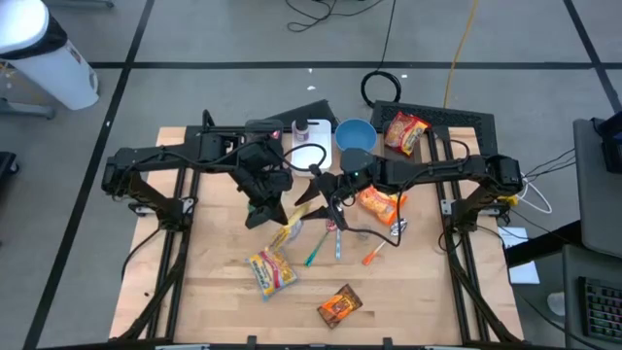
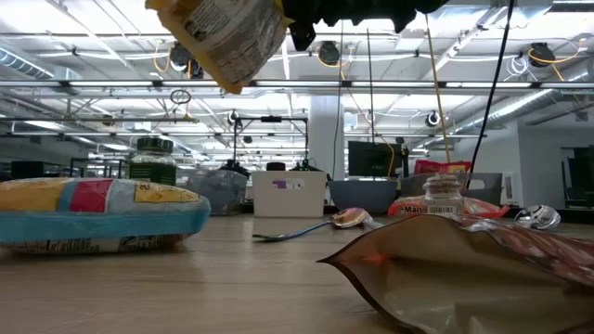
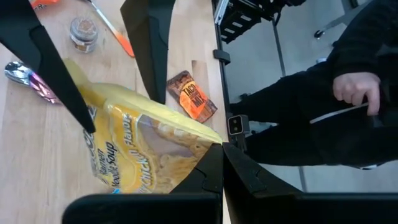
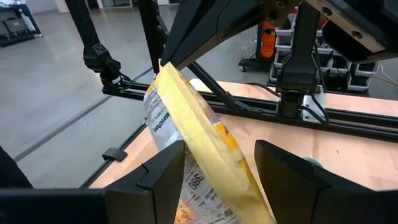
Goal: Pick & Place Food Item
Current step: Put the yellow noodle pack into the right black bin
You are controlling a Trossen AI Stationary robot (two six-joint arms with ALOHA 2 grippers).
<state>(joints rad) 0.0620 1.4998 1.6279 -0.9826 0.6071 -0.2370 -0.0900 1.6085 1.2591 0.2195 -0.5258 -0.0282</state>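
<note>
- Left pincer (image 1: 276,216) is clenched on the yellow plastic noodle-soup packet (image 1: 288,228), lifted above the wooden worktop (image 1: 214,282) near its centre.
- Right pincer (image 1: 326,190), parted, straddles the packet's other end at its 2 o'clock without gripping.
- An orange snack bag (image 1: 378,203) lies at 3 o'clock.

High view: overhead, straight down on table (image 1: 224,301). Low view: tabletop level, facing the room. Wrist views: close, both on yellow noodle packet (image 3: 146,149), also in low view.
</note>
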